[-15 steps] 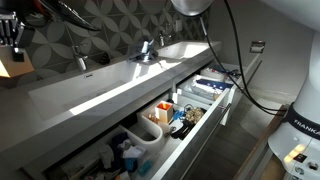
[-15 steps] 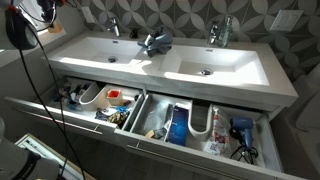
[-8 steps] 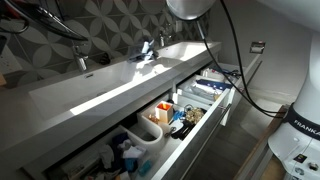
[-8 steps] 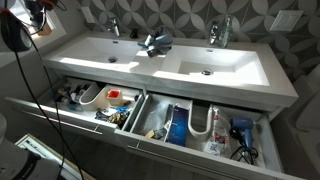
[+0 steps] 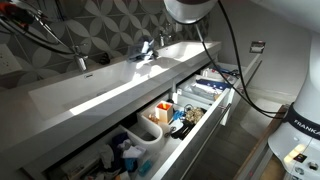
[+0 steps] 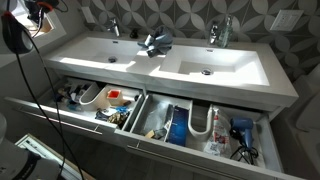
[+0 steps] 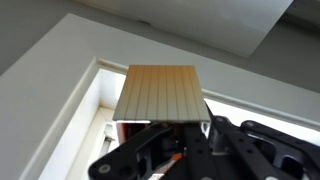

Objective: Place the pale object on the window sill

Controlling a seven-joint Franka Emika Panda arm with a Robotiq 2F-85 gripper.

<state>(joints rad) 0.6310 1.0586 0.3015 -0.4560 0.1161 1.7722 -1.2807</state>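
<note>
In an exterior view we see a long, glossy white double washbasin (image 5: 100, 88) with chrome taps (image 5: 146, 48) and an open drawer (image 5: 175, 112) full of clutter. The robot arm (image 5: 190, 8) arches up at 12 o'clock, and its dark far end runs off the frame at 10 o'clock. In an exterior view a grey geometric tile wall (image 6: 180, 15) backs the basin, and dark arm hardware in the 10 o'clock corner is too cut off to read. In the wrist view the tan block (image 7: 160, 92), flat-faced with fine parallel grooves, sits at centre. The gripper (image 7: 163, 128), black linkages at 6 o'clock, is clamped on its lower end and holds it before a white frame (image 7: 85, 100). We cannot tell whether it touches any ledge.
</note>
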